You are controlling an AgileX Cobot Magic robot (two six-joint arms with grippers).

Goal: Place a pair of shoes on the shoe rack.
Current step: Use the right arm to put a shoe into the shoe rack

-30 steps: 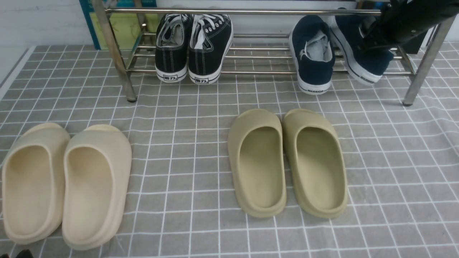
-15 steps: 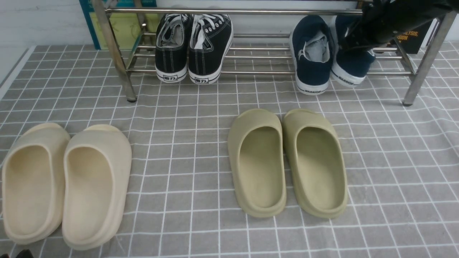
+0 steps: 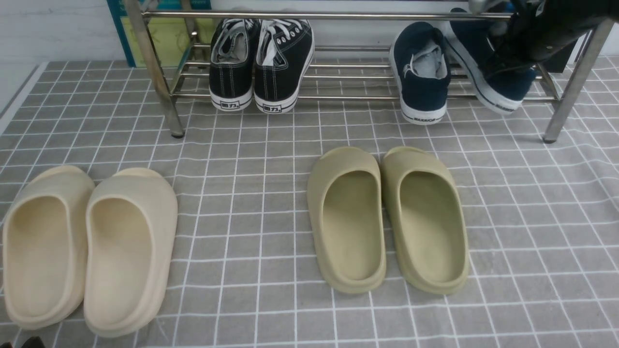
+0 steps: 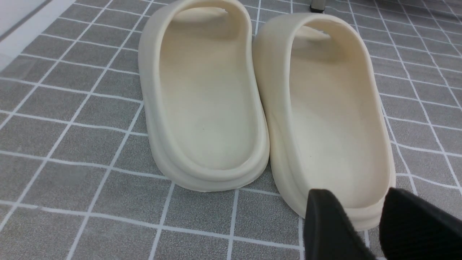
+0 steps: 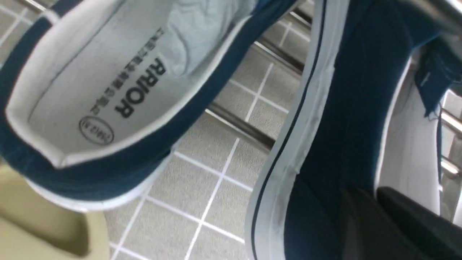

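Grey checked desk point(image 3: 242, 203), rack point(image 3: 338, 15) behind; right claw point(image 5: 377, 213) clamped on tilted shoe point(image 3: 512, 84); level it, lower beside mate point(image 3: 420, 92) just left; left claw point(image 4: 357, 202) agape, empty.

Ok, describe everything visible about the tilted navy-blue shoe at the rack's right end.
The navy-blue canvas slip-on shoe has a white rubber sole with a dark stripe and light grey lining. It tilts sideways over the right end of the silver metal-tube shoe rack, heel toward the camera, beside its level twin. The right end effector is shut on its side wall; contact with the bars is unclear.
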